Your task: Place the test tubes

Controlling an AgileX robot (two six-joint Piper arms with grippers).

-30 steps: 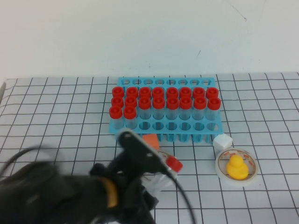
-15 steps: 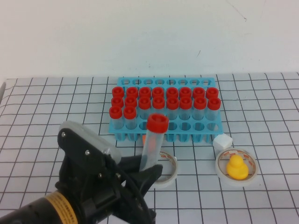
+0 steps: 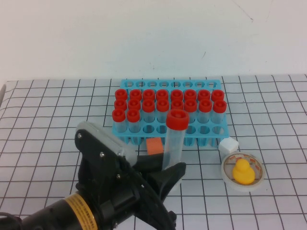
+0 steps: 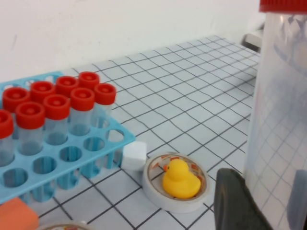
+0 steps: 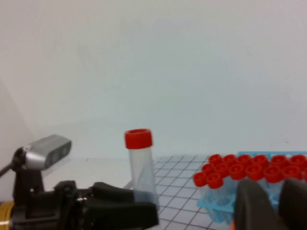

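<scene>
We saw the left gripper (image 3: 169, 173) up off the table before the rack (image 3: 196, 135), clamped on the upright tube (image 3: 173, 139). The right gripper (image 5: 274, 196) sat near the rack, jaws slightly parted, empty.

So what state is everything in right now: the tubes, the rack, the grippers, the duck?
Test tube: capped, near upright, held clear of the table, not yet in the rack.
Left gripper: shut on the test tube.
Right gripper: outside the high view, off to the side, facing the rack.
Rack: partly filled, back row empty, front row with only two tubes.
Duck: upright inside a tape roll.
</scene>
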